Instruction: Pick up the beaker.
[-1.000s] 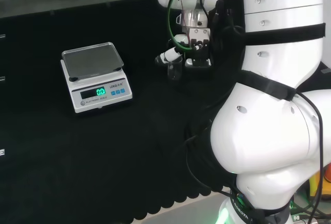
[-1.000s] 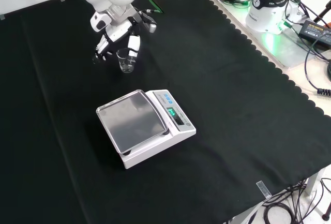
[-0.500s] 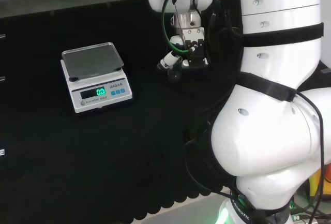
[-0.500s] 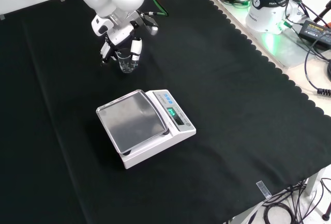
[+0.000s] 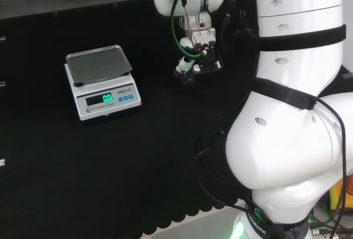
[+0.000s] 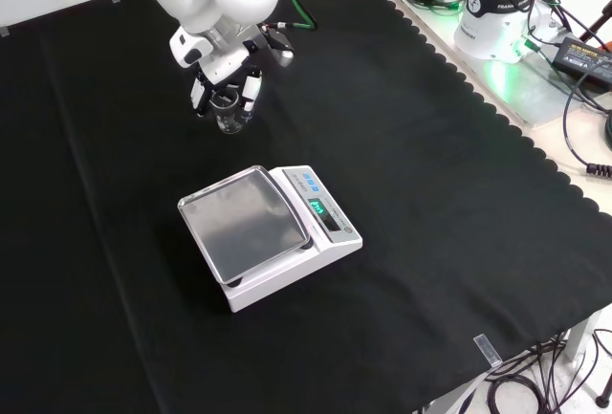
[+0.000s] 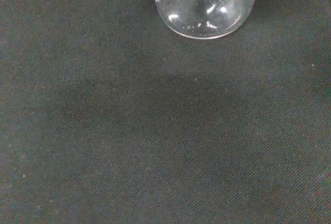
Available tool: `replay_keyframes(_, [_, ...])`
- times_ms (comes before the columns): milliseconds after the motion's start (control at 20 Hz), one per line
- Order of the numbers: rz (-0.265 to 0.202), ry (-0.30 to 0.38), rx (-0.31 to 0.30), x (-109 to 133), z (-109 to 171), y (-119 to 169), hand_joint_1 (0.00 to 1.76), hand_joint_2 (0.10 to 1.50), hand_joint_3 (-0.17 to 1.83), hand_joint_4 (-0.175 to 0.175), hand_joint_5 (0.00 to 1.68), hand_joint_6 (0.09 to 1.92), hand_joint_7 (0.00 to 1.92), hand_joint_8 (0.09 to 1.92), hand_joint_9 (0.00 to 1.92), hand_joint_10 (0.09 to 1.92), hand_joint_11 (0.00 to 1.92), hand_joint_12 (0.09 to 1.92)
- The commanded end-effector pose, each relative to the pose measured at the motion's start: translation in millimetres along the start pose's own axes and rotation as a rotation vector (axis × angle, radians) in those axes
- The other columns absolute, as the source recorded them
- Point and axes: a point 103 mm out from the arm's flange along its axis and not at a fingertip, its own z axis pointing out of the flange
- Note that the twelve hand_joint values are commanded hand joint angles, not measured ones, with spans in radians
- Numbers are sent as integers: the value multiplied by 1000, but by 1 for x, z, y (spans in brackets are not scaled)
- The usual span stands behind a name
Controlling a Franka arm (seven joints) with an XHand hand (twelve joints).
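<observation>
In the front view we see the hand (image 6: 226, 77) low over the black cloth (image 6: 430, 194), its fingers (image 6: 251, 86) curled down on both sides of 1 small clear beaker (image 6: 228, 115); whether they already touch the glass we cannot tell; the beaker stands upright on the cloth, beyond the white scale (image 6: 268, 232); in the wrist view its round base (image 7: 206, 4) rests on the cloth.

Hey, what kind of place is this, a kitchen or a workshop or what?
Most likely a robotics lab bench set up for lab-ware handling. A white robot arm works over a black cloth, its hand at a small clear beaker, with an electronic scale nearby and cables and power gear at the bench edge.
</observation>
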Motion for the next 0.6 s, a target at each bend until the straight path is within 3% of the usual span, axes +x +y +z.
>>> replay_keyframes(50, [-8,-23,-44,0,-2,-2,1070,1040,-175,-175,849,845,849,935,1552,176,1711,427])
replay_keyframes(300, [-19,-1,-82,-1,-11,-11,1098,1051,-175,-175,907,834,917,922,1571,153,1667,390])
replay_keyframes(450, [-29,25,-120,-1,-22,-20,1135,1103,-111,-118,1035,870,932,921,1580,151,1662,386])
replay_keyframes(600, [-37,42,-145,2,-37,-31,1142,1112,-96,-106,1061,876,938,921,1584,150,1662,385])
